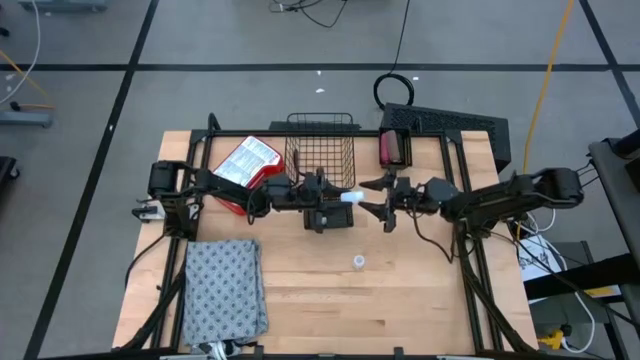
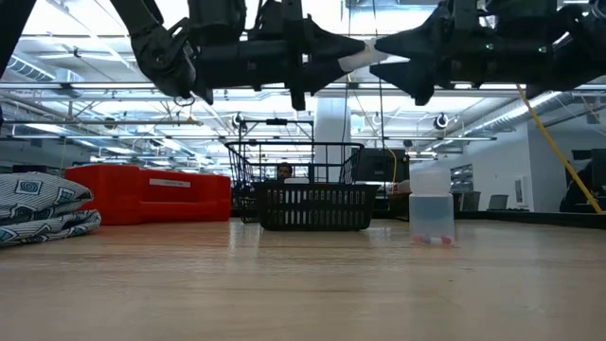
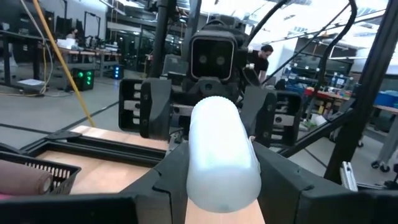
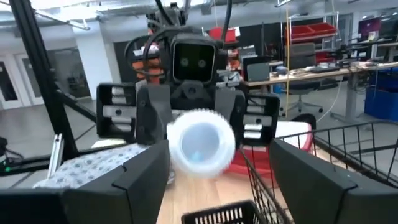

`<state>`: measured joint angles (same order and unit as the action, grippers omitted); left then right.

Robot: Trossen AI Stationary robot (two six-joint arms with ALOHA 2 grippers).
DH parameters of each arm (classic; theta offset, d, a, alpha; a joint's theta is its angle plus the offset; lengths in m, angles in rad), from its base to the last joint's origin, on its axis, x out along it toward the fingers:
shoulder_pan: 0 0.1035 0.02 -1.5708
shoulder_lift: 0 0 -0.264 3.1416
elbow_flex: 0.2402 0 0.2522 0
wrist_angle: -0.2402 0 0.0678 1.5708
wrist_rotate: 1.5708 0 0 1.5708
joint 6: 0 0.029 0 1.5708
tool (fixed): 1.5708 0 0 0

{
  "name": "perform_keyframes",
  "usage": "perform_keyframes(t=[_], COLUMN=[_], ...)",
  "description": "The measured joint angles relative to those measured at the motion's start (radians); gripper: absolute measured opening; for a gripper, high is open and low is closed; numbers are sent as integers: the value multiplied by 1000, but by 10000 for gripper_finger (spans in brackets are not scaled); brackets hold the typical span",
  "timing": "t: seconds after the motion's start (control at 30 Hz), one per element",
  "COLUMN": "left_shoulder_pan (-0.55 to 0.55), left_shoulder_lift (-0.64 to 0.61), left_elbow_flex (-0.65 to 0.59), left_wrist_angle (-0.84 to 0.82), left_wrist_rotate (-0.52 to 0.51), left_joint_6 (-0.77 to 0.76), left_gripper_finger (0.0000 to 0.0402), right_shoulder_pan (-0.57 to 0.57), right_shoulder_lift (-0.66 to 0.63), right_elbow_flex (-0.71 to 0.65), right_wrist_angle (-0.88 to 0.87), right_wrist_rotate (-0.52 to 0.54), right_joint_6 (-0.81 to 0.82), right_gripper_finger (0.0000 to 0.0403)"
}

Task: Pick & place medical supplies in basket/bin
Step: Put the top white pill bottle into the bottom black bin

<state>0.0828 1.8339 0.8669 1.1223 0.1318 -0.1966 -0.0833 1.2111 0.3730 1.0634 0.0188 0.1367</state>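
Item: vial, white, small, cylindrical. Clamped in my left gripper, raised above the table beside the basket. Likely light, rigid and smooth, so it may slip; best held across the barrel. Long axis level, ribbed cap end toward my right gripper, whose fingers stand spread apart with their tips either side of it.
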Motion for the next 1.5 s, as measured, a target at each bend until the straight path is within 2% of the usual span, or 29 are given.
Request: perform_keyframes(t=[0.23,0.53,0.63,0.83,0.93,1.0,1.1,1.27,1.37,1.5], left_shoulder_pan=[0,0,0,-1,-1,-1,2,4,4,4], left_shoulder_lift=[0,0,0,-8,-78,-154,-269,-421,-436,-429], left_elbow_flex=[0,0,0,0,0,0,0,1,1,1], left_wrist_angle=[-12,-12,-13,-37,-160,-299,-505,-724,-752,-749], left_wrist_rotate=[1,3,3,10,29,28,3,-116,-176,-217], left_joint_6=[2,1,-14,-60,-76,-63,-31,40,45,42], left_gripper_finger=[145,145,155,211,230,237,241,242,243,243], right_shoulder_pan=[0,0,0,-1,0,0,0,19,31,39], right_shoulder_lift=[13,12,12,13,12,12,12,38,103,233], right_elbow_flex=[15,16,16,16,16,17,58,269,413,576], right_wrist_angle=[11,10,10,-12,-24,-43,-172,-602,-835,-1061], right_wrist_rotate=[-3,-44,-48,-92,-102,-102,-102,-106,-101,-90], right_joint_6=[-15,-16,-14,-18,-18,-18,-18,-64,-114,-185], right_gripper_finger=[237,124,124,124,124,124,124,124,124,124])
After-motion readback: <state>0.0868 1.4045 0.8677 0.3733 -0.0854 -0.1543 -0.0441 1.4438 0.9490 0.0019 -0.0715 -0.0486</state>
